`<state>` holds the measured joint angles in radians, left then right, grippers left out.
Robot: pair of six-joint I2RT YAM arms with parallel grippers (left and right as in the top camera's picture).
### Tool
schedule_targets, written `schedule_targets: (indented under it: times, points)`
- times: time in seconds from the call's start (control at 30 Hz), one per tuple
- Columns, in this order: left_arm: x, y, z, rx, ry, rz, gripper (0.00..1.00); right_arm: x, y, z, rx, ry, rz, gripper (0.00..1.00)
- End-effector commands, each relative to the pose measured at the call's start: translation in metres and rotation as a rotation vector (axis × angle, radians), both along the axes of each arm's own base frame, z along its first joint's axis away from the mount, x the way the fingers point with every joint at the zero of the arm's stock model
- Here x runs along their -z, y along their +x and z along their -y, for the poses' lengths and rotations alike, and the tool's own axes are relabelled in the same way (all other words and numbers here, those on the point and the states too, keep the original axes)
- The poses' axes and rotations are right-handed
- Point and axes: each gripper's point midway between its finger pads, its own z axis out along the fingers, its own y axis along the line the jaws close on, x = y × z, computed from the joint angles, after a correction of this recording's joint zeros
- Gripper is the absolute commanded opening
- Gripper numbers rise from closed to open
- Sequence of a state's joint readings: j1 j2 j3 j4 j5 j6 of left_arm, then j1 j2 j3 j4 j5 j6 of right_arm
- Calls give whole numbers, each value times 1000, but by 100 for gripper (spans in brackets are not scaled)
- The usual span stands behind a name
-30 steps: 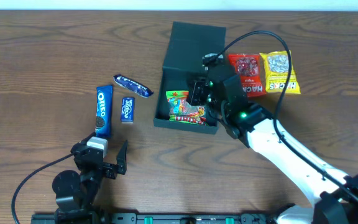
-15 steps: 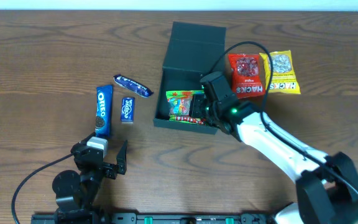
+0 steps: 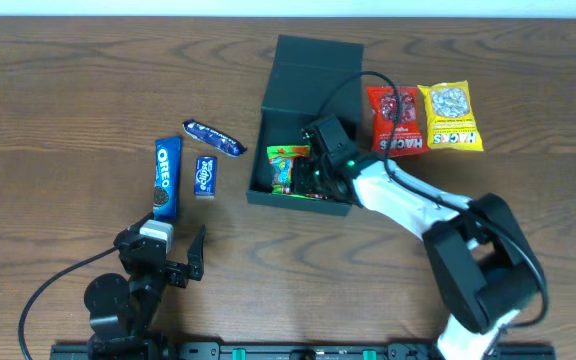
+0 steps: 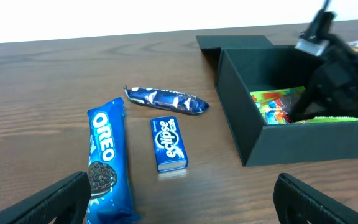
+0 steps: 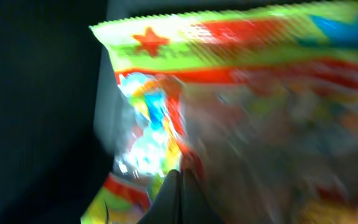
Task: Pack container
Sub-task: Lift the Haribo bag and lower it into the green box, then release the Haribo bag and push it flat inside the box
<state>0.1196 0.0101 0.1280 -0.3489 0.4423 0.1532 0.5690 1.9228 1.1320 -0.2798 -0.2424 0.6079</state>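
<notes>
My left gripper [image 4: 179, 190] spread wide above table [image 3: 68, 100]; container [image 3: 298, 197] mid-table, lid open; my right gripper [image 3: 308, 172] inside it over candy bag [image 3: 284, 165], wrist view blurred, jaw state can't tell

- Right gripper [image 3: 310, 172] — fingertips hidden down in the container [image 3: 298, 198]; you cannot read how the jaws stand.
- Candy bag [image 3: 285, 168] — right part covered overhead, and smeared with blur in your right wrist view.
- Oreo pack [image 4: 107, 158] — lower end cut off by the left wrist frame.
</notes>
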Motion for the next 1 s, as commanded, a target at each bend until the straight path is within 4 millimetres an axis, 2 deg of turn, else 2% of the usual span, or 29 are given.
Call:
schedule_targets:
  times: [0.0, 0.2, 0.5, 0.6, 0.73, 0.87, 0.97]
  points:
    - [9, -1, 3, 11, -17, -23, 95, 5, 3, -20, -78, 6, 11, 1]
    - [9, -1, 3, 11, -17, -23, 95, 22, 8, -31, -94, 9, -9, 1]
    - [9, -1, 3, 11, -16, -22, 95, 0, 24, -54, -159, 110, 76, 1]
    - [9, -1, 3, 11, -16, -22, 95, -18, 29, -57, -165, 136, 81, 1]
    - [9, -1, 3, 11, -16, -22, 95, -53, 39, -51, -145, 141, 134, 1]
    - [9, -1, 3, 11, -16, -22, 95, -90, 42, -26, -90, 89, 188, 1]
    - [9, -1, 3, 11, -16, -22, 95, -121, 35, -3, -126, 41, 241, 1]
